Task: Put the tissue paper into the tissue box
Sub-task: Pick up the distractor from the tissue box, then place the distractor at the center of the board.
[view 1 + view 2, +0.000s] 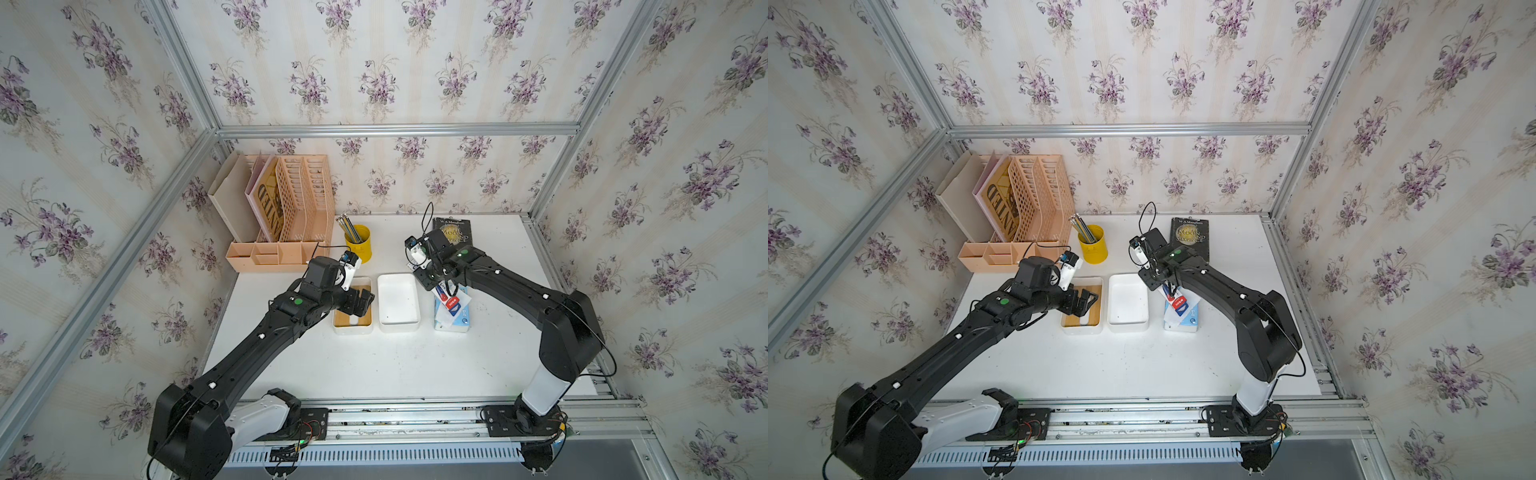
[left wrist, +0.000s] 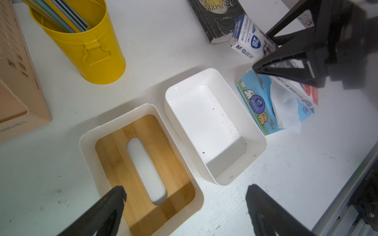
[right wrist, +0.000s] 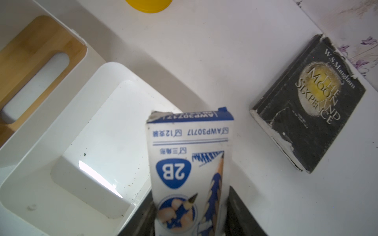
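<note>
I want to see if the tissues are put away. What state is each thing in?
tissue box: open, empty.
lid: off, lying beside the box.
tissue paper: outside the box, a tissue sticking out.
pencil carton: gripped, over the tissue paper.
right gripper: shut on the pencil carton.
left gripper: open, empty.
yellow cup: upright, holding pencils.
book: closed, flat.

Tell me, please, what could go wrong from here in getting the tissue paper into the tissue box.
1. The right gripper appears clamped on the pencil carton, which lies across the tissue paper; the carton might slip out, or drag the soft pack along as it moves.
2. The loose tissue bulging from the pack's slit may snag on the rim of the tissue box when the pack goes in.
</note>
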Action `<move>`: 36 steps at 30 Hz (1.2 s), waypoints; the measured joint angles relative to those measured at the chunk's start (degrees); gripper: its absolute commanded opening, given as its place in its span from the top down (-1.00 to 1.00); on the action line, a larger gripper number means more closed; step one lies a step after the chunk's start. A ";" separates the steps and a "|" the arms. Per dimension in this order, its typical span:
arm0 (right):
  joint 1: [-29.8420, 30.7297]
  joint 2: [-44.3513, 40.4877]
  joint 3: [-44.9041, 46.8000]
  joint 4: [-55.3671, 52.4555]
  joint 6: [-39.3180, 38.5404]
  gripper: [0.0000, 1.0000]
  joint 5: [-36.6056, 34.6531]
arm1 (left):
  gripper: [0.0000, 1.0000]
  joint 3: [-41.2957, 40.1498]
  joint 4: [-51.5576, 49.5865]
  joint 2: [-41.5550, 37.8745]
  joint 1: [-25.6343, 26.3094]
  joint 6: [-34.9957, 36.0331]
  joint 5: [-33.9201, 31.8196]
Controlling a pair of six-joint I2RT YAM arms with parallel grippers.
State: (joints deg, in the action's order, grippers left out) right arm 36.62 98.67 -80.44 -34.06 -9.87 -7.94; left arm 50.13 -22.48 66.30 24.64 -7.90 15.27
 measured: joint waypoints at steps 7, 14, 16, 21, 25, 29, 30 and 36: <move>-9.97 -2.10 -0.28 1.60 2.47 0.08 -1.20 | -0.93 -0.70 0.04 0.04 0.09 0.00 0.02; -23.78 -1.77 0.46 4.81 5.57 0.08 0.09 | -0.94 -0.72 0.04 0.61 0.09 0.02 0.46; -26.58 -1.75 0.83 5.49 6.45 0.08 0.55 | -0.94 -0.72 -0.02 0.20 0.09 0.11 0.52; -30.80 -1.73 1.84 6.45 7.10 0.07 1.29 | -0.94 -0.72 -0.26 -0.90 0.09 0.92 0.68; -33.35 -1.53 3.69 7.61 8.39 0.08 1.97 | -0.95 -0.74 -1.01 -1.22 0.09 1.07 0.92; -36.46 -1.36 5.55 8.24 9.57 0.08 2.67 | -0.95 -0.83 -1.97 -2.32 0.13 1.07 1.27; -37.20 -1.29 5.68 8.31 9.88 0.08 2.84 | -0.95 -0.85 -2.21 -2.60 0.13 1.07 1.29; -39.01 -0.74 6.49 8.98 10.71 0.07 3.56 | -0.96 -0.70 -2.99 -3.32 0.13 1.07 1.29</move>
State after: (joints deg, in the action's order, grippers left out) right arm -2.39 97.93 -73.95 -25.08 0.84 -4.38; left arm 49.43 -25.47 62.98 24.77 -6.83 16.56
